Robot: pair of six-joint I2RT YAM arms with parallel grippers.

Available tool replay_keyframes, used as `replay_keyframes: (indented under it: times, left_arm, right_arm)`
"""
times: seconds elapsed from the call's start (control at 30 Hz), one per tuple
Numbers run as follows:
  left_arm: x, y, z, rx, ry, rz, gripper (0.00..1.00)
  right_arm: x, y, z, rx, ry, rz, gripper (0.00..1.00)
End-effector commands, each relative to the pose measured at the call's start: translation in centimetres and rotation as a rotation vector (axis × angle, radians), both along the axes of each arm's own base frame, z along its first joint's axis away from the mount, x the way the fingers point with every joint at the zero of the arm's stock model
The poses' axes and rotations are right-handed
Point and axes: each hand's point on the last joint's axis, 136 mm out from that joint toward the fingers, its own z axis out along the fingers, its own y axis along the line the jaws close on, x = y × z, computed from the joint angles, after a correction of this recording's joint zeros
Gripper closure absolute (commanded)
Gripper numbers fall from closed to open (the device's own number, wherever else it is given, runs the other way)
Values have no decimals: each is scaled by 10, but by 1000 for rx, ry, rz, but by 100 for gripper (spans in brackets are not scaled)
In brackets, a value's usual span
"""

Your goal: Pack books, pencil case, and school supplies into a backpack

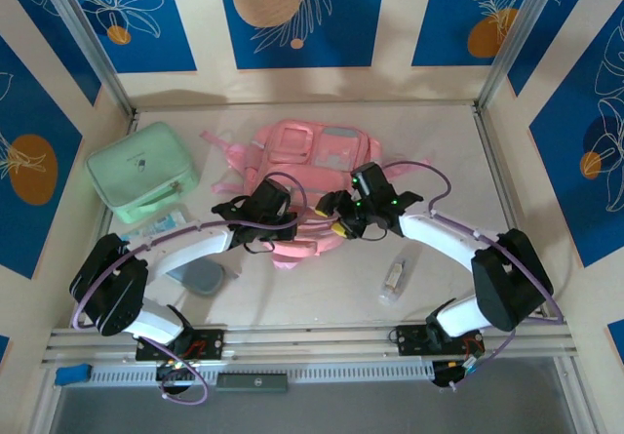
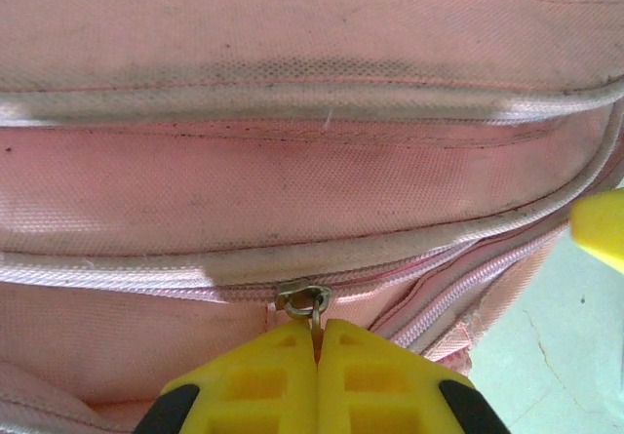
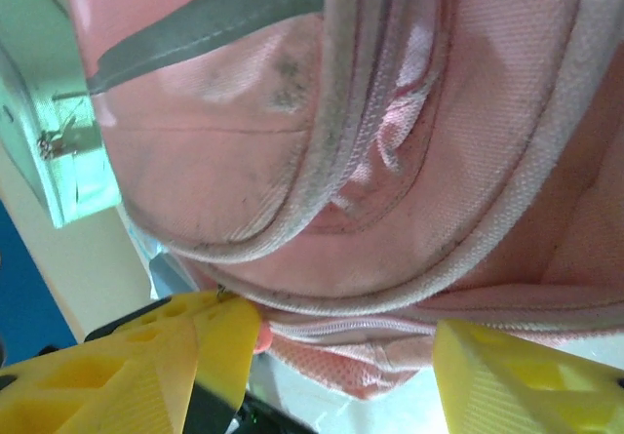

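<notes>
— Jaws on left gripper (image 2: 317,344)?
— Pinched shut on the zip pull (image 2: 304,300) of the backpack (image 2: 292,180), pink fabric directly ahead of tips.
— Right gripper (image 3: 346,341)?
— Jaws spread apart; backpack's zipped edge lies between them.

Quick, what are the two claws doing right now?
Left gripper: shut on the zipper pull of the backpack.
Right gripper: open, gripping nothing.

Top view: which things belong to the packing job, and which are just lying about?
Job: pink backpack, its zip pull pinched by the left tool; grey-blue pencil case; clear bottle; blue-and-white packet.
Lying about: mint-green case.
</notes>
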Motion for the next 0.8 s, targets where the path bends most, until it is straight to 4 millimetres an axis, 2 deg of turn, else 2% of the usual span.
replay_keyframes:
  times: [0.0, 0.2, 0.3, 0.37, 0.43, 0.53, 0.63, 0.77]
  left_arm:
    - [1, -16, 11, -64, -9, -30, 100]
    - [1, -19, 13, -76, -11, -33, 100]
    - [1, -19, 15, -72, -12, -37, 100]
    - [-1, -17, 16, -62, -12, -45, 100]
    - [-4, -11, 15, -37, -8, -45, 100]
    - [-17, -2, 15, -19, 17, -61, 100]
    - [-27, 14, 14, 4, 14, -51, 100]
    - [-35, 44, -11, 156, 64, -55, 100]
  right_arm:
    - [19, 5, -5, -20, -6, -117, 36]
    - [33, 11, -9, -67, -82, -174, 48]
    - [40, 14, -15, -92, -77, -143, 64]
    - [44, 11, -18, -65, -64, -109, 80]
    - [44, 6, -19, -70, -66, -73, 86]
    - [34, -11, -22, -122, -21, -33, 99]
    - [32, -35, -17, -133, -46, -10, 100]
    - [55, -81, -5, -134, -85, -33, 100]
